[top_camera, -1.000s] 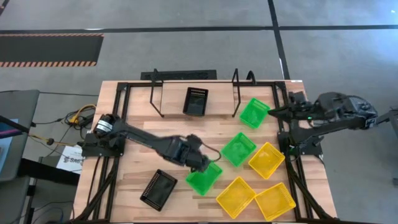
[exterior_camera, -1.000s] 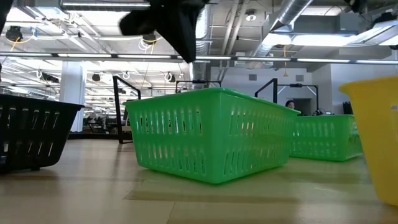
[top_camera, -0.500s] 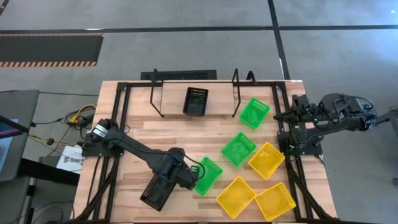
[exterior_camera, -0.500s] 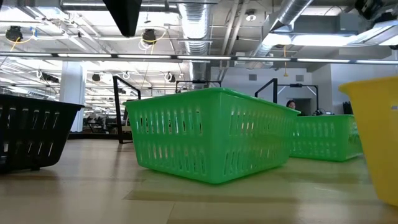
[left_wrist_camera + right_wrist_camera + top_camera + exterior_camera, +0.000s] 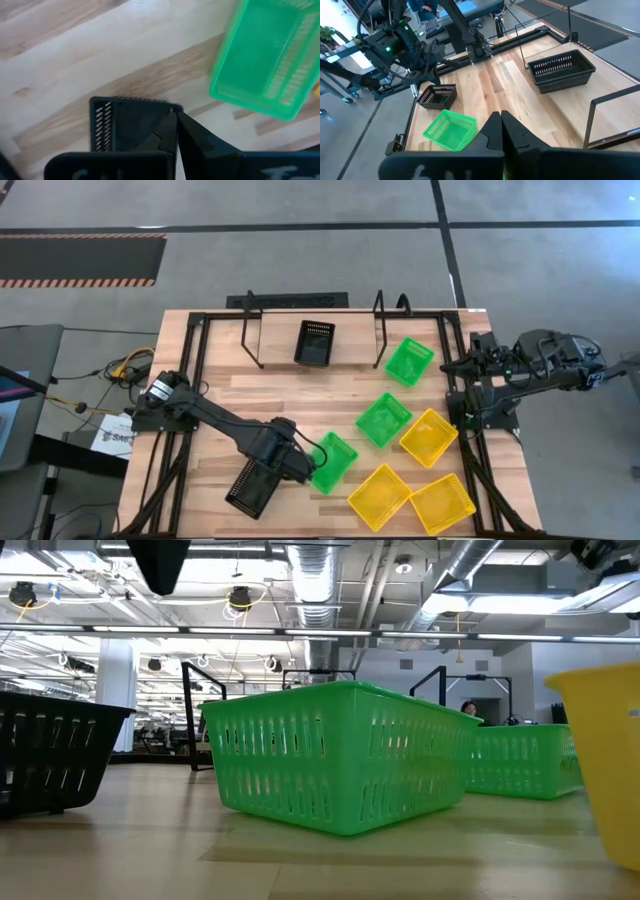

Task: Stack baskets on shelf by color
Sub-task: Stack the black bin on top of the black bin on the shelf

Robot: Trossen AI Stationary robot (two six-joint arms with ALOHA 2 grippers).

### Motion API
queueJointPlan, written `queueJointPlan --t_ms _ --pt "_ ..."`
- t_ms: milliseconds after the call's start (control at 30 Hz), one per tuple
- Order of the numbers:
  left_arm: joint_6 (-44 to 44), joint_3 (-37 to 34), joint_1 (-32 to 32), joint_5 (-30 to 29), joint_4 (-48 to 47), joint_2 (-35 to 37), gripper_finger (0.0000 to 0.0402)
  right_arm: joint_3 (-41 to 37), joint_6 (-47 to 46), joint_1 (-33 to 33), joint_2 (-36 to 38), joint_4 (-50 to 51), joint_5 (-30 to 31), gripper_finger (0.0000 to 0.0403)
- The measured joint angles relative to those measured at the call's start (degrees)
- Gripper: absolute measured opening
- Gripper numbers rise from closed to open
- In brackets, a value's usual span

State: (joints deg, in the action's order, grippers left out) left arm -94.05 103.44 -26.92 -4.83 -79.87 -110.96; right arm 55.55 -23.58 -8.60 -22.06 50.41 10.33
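the black basket (image 5: 254, 484) lies in the lower left of the high view, just beside a green basket (image 5: 333, 461); it looks light and stiff, with mesh walls, so i judge the thin rim of a short wall the best place to take hold; its long axis runs diagonal, from lower left to upper right; the left gripper (image 5: 297, 468) hovers over its upper right end, fingers together, holding nothing; the shelf (image 5: 316, 350) at upper centre carries one black basket (image 5: 314, 343); the right gripper (image 5: 468, 358), also closed, waits at the right edge.
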Motion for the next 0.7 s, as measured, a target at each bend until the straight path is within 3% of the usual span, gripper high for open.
queueJointPlan --t_ms 400,700 --pt "7.47 -0.61 0.61 -1.98 -4.87 -0.04 0.0000 0.00 -1.81 0.00 0.00 0.07 0.08 0.0006" --pt "26.72 -0.61 2.17 -2.14 -4.25 -0.13 0.0007 0.00 -2.10 0.00 0.00 0.13 0.99 0.0008"
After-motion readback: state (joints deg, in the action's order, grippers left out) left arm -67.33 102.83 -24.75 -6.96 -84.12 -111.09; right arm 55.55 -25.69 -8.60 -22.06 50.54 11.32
